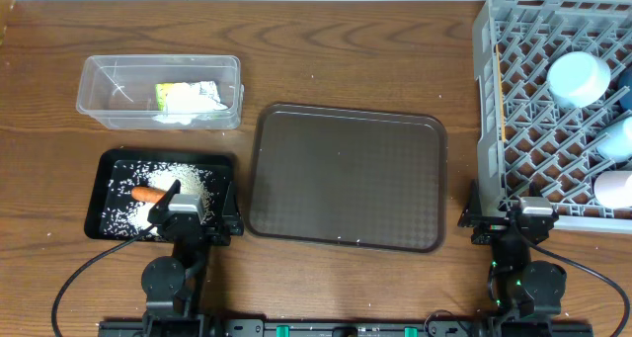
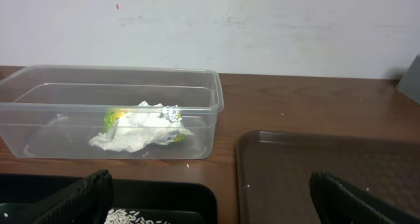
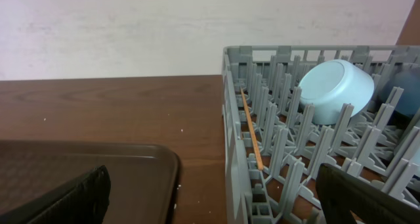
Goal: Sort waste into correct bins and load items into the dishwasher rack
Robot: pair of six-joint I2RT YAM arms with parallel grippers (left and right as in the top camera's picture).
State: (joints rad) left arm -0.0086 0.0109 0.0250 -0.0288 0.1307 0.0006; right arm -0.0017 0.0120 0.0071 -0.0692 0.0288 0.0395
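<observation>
Two hands hover at the near edge of the table, and by my reading the sorting is all but finished, so the step in hand is a last check and a clean stand-off. Farthest left, the black tray (image 1: 103, 194) holds the rice (image 1: 188, 179) and the carrot (image 1: 148, 193), and behind it the clear tub (image 1: 99, 80) holds the crumpled tissue (image 2: 134, 137) with the green-and-yellow wrapper (image 2: 113, 115) tucked against it. The left hand (image 2: 210, 180) hangs over the near rim of that black tray with its fingers spread wide, and it grips nothing. To do this well, I would lift straight up before any sideways move, so a finger does not catch the rim and scatter grains. A few pale specks lie on the table, too small to tell whether they are rice. In the middle, the brown tray (image 1: 346, 179) carries nothing worth picking. Further right, the right hand (image 3: 213, 178) is spread just as wide and holds nothing, poised over the near left corner of the dishwasher rack (image 1: 489, 100). Inside the rack the chopsticks (image 3: 251, 129) lean along the left wall, the light-blue bowl (image 3: 335, 89) rests tilted among the pegs, and white cups (image 1: 617, 137) sit at the right edge. That hand should stay clear of the rack wall.
</observation>
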